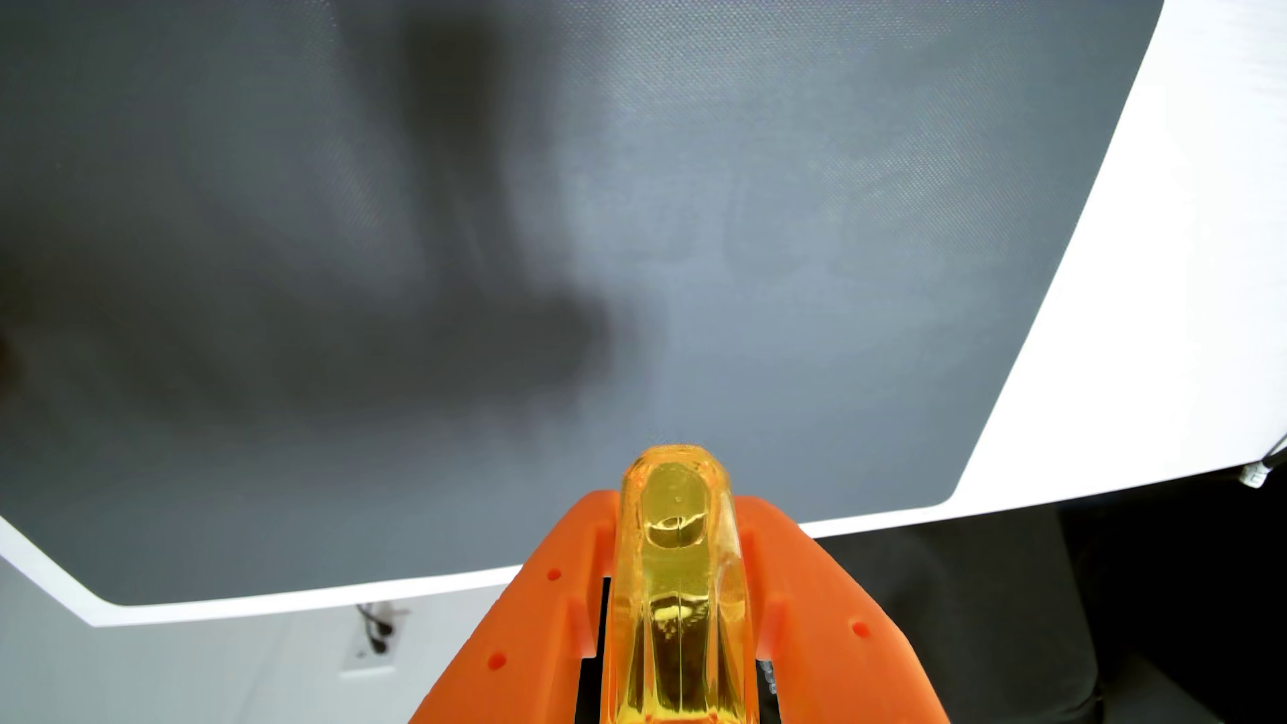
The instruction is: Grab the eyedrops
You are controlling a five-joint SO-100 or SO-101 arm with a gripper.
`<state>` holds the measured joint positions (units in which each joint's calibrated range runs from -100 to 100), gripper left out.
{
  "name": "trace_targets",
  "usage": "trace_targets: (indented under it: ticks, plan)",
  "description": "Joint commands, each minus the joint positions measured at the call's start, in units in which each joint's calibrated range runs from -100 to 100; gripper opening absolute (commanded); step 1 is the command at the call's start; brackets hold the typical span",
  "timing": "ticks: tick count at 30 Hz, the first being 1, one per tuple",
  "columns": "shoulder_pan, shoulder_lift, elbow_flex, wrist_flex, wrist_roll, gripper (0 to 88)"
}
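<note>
Orange two-finger plastic claw (675,487) clamped on translucent yellow plastic eyedrops bottle (674,557), near centre in wrist view, raised above dark grey woven mat (627,209) on white table (1149,313). Keep squeeze steady, lift straight, avoid tilting bottle.

Uneven, bright light fell on the grey mat (766,209); a soft, blurred shadow lay ahead-left of the gripper (675,487). Glare glinted on the amber eyedrops bottle (677,557); fisheye bowed the edges.
</note>
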<state>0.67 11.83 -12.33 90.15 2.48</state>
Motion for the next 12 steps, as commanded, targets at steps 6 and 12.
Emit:
trace_targets:
  ticks: [6, 12]
  plan:
    - [-0.34, -2.95, -1.68, -0.62, 0.58, 0.7]
    - [-0.42, -2.95, -1.68, -0.79, 0.58, 0.7]
